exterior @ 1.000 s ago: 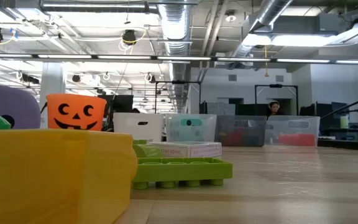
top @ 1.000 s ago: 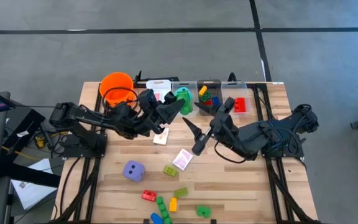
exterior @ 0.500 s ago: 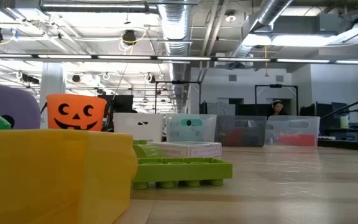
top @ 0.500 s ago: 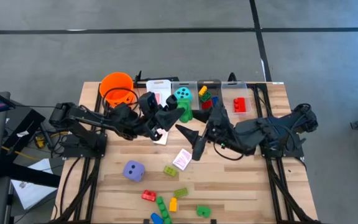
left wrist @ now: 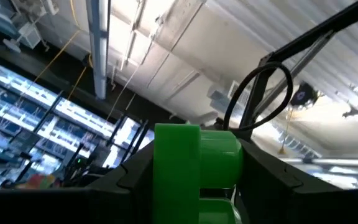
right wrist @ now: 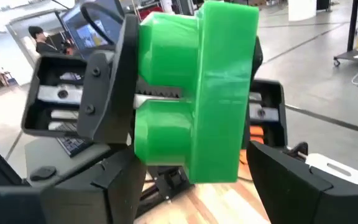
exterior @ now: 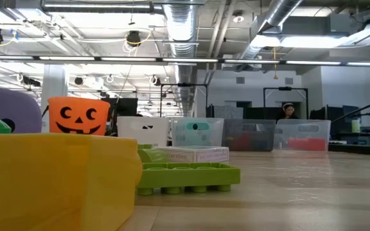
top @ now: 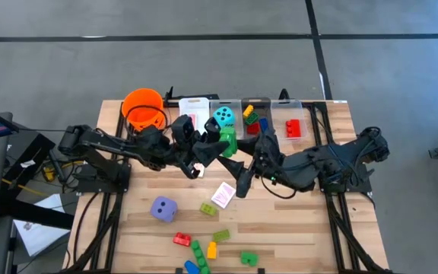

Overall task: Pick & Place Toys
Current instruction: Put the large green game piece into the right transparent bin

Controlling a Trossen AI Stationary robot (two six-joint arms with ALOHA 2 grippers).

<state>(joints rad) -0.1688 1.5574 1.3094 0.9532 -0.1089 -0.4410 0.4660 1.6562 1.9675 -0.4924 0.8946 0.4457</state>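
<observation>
My left gripper [top: 220, 144] is at mid-table, shut on a green brick [top: 229, 142], which also shows in the right wrist view [right wrist: 216, 93]. My right gripper [top: 238, 175] is open just right of the brick. Its fingers [right wrist: 104, 186] stand on either side of the brick without touching it. A teal die [top: 223, 116] lies in a clear bin. A purple die [top: 164, 208], pink-backed cards [top: 223, 194] and several small bricks [top: 204, 250] lie on the table toward the near edge. My left gripper pinches the green brick between its two fingers. One finger [right wrist: 114, 87] lies on the studded face [right wrist: 160, 68] between two studs, and the other is on the opposite face. The fingers come from the table's left, slanting upward. The brick is lifted clear of the table.
An orange bucket [top: 143, 106], a white bin [top: 192, 106] and clear bins [top: 291, 125] holding bricks stand along the far edge. A card [top: 196, 169] lies under the left arm. In the low view, a yellow brick [exterior: 56, 179] and a flat green brick [exterior: 185, 173] lie close up.
My left gripper has carried the green brick from over the bins toward the near edge, uncovering the teal die. My right gripper has moved toward the table's left, closing on the brick, and has stayed open.
</observation>
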